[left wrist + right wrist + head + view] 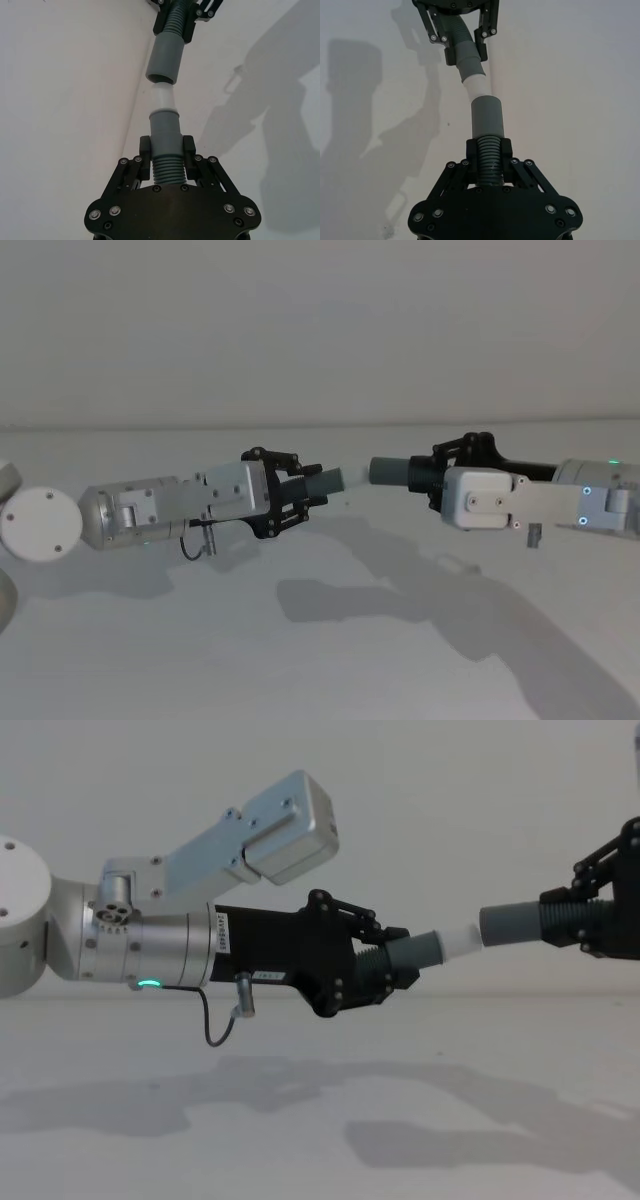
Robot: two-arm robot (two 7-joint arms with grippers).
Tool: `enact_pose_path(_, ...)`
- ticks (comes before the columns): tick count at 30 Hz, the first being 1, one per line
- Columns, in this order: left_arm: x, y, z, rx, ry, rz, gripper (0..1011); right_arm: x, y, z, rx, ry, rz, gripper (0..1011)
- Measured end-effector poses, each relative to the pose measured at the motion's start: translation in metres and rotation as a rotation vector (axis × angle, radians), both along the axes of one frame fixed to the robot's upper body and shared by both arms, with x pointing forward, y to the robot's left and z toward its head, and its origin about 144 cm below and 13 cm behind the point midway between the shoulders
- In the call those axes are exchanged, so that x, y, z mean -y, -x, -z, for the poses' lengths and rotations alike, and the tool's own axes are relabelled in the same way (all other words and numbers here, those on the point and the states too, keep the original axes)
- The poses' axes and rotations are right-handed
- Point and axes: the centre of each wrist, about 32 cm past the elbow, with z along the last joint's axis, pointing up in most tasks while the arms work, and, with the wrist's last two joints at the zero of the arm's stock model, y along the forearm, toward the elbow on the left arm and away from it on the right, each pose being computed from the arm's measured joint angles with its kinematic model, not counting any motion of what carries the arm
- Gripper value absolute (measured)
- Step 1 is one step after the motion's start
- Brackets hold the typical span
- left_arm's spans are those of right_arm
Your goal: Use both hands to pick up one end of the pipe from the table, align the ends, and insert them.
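The left claw [400, 958] pinches the smooth section of one grey pipe piece [415, 952], which juts straight out from its fingers [145, 157], held clear above the white counter [300, 1120]. Its whitish tip [458, 940] points toward the right claw [432, 480], which clamps the ribbed part of the other pipe piece [392, 471]. The two lie nearly on one line, mouth to mouth. In the chest view the tip seems to touch the open mouth [160, 78], though the left wrist view shows a slight gap.

Left end effector [395, 963] and right end effector [575, 925] face each other, raised, arms near horizontal, fingers clamped closed.
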Motion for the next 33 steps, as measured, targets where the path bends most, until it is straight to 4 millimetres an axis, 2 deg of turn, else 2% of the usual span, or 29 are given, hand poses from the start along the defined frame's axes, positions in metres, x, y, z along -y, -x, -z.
enact_pose_path(33,0.0,0.0,0.0,0.0,0.0,0.0,345,-0.006,-0.011,0.004,-0.036,-0.004,-0.012,244)
